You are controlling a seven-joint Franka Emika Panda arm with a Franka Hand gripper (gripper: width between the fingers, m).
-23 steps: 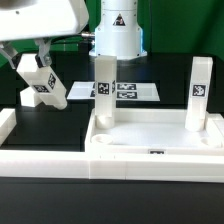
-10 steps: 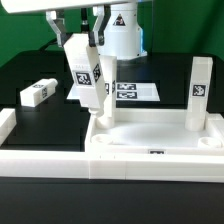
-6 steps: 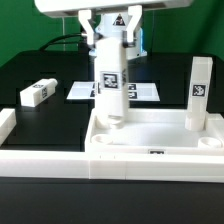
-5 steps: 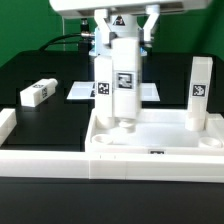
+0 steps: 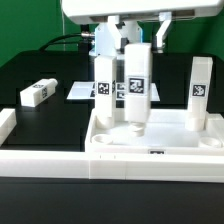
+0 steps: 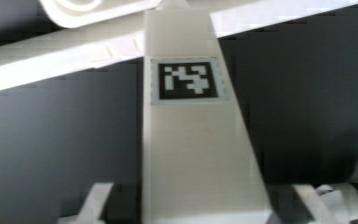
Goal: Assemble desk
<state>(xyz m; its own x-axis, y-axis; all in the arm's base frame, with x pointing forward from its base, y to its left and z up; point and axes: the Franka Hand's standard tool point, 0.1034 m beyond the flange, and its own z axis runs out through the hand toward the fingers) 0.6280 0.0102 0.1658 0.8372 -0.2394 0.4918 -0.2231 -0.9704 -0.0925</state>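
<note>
While my pincer clamps one leg upright over the top, a spare leg lies flat on the table, well apart from it.

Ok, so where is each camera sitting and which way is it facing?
Exterior view: off the arm, set low, facing the desk top; it shows the gripper holding a leg upright over it.
Wrist view: on the wrist, looking down along that leg toward the desk top; of the gripper, only the fingers show.
Shared: the held leg and its tag.
</note>
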